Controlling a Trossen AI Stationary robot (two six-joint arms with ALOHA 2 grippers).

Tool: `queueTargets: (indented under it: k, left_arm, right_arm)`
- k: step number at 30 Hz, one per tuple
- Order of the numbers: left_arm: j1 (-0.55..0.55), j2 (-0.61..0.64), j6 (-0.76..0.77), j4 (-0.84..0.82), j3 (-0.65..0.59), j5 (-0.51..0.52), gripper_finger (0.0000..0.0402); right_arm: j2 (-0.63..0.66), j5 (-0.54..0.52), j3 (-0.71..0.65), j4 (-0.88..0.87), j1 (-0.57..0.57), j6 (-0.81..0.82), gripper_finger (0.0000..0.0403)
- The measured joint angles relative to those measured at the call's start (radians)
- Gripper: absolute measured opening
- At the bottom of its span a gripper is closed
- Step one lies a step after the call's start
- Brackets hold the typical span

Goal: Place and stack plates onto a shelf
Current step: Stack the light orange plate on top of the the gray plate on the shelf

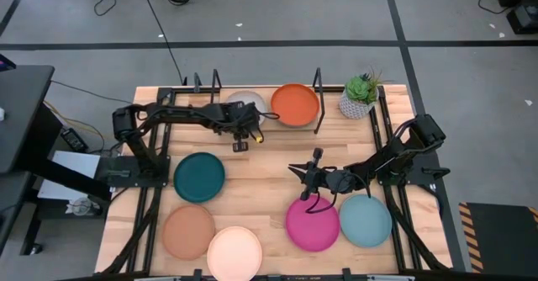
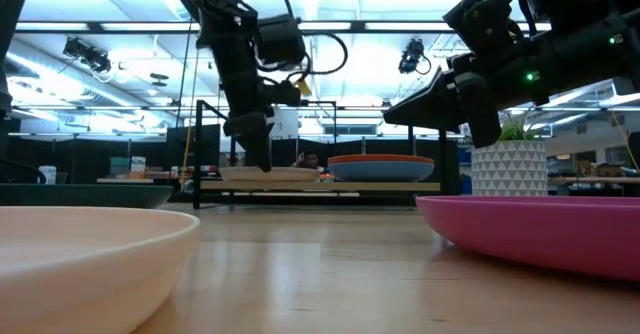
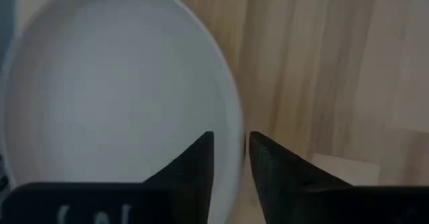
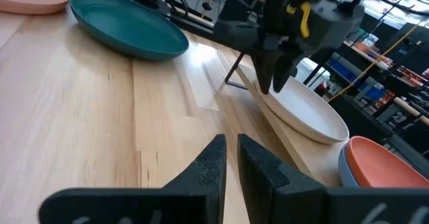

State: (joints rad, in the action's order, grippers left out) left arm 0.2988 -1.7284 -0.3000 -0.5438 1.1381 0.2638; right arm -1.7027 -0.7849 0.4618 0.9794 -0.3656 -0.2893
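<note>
Plates still waiting lie nearest the front of the wooden table (image 1: 261, 193): a cream plate (image 1: 234, 252) and a tan plate (image 1: 188, 230) at the front left, a pink plate (image 1: 312, 223) and a light teal plate (image 1: 366, 220) at the front right, with a dark teal plate (image 1: 199, 177) further in on the left. Above the pink plate the right gripper (image 1: 299, 173) hangs empty over bare wood, its jaws nearly together and holding nothing. Beyond it, on the shelf (image 2: 320, 185) at the far edge, the left gripper (image 1: 241, 140) straddles the near rim of the grey plate (image 1: 246, 103), jaws a little apart with the rim between them; whether they press on it I cannot tell. Beside that plate, an orange plate (image 1: 294, 103) sits on a blue plate (image 2: 381, 171). The step in hand looks like setting the grey plate on the shelf; next the left jaws should open and lift clear without dragging it. A potted plant (image 1: 360, 94) stands at the shelf's right end. Behind lies a grey floor with cables and a dim, strip-lit workroom.
</note>
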Motion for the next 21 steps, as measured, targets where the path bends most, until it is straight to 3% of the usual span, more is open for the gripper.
queueTargets:
  k: [11,17,21]
  left_arm:
    - [-0.142,0.078,0.054,-0.133,0.002,-0.033,0.0111]
    - [-0.252,0.073,0.186,-0.188,-0.001,-0.369,0.0111]
    - [-0.356,0.073,0.295,-0.186,0.000,-0.471,0.0111]
  right_arm:
    - [0.000,0.001,0.000,-0.002,0.000,0.000,0.0043]
    - [0.000,0.008,0.000,-0.010,0.000,0.005,0.0043]
    - [0.000,0.020,0.000,-0.010,0.000,0.003,0.0043]
